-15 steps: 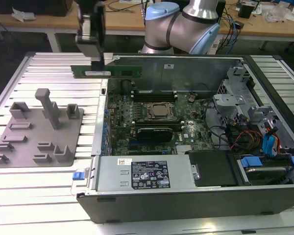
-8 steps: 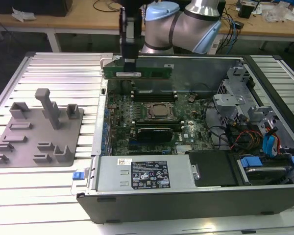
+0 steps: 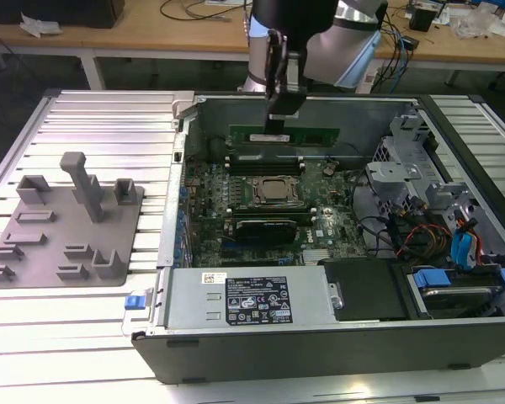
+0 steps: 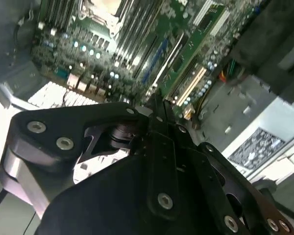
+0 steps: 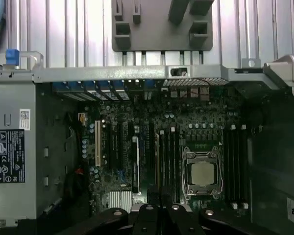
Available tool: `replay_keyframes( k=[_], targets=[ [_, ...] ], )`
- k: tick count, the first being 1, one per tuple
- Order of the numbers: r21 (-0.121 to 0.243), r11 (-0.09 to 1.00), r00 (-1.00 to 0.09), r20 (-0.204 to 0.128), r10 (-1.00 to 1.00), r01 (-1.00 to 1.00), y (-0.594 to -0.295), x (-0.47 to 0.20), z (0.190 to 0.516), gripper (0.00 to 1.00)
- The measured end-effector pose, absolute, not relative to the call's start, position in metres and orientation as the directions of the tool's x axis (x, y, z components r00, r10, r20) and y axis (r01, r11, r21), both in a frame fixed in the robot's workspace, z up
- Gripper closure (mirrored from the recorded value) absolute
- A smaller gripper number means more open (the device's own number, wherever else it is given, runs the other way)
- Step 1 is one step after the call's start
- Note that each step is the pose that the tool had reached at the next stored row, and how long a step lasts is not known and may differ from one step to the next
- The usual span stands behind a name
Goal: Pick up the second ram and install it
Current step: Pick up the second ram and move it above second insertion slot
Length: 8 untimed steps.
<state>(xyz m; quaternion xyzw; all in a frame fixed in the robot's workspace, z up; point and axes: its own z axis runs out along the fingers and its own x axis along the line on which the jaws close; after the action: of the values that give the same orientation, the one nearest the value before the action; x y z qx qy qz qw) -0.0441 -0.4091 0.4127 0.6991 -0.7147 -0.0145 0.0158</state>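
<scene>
Hovering over the open case (image 3: pixel 337 352), the gripper (image 3: pixel 278 124) is clamped on the green memory stick (image 3: pixel 316 135), which hangs level right beneath it, just above the black slots (image 3: pixel 261 160), and the trick looks like keeping it square and pressing evenly.

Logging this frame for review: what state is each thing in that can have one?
gripper: fingers shut on the second ram.
second ram: held level over the memory slots, not seated.
computer case: open, side panel off.
CPU socket: uncovered, chip showing.
expansion card: in place on the board.
</scene>
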Motion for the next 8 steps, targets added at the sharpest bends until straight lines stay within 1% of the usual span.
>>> replay_keyframes(
  k=[8],
  targets=[
    [0.045, 0.017, -0.017, 0.002, -1.000, -0.999, -0.402, -0.035, 0.387, 0.91]
  ],
)
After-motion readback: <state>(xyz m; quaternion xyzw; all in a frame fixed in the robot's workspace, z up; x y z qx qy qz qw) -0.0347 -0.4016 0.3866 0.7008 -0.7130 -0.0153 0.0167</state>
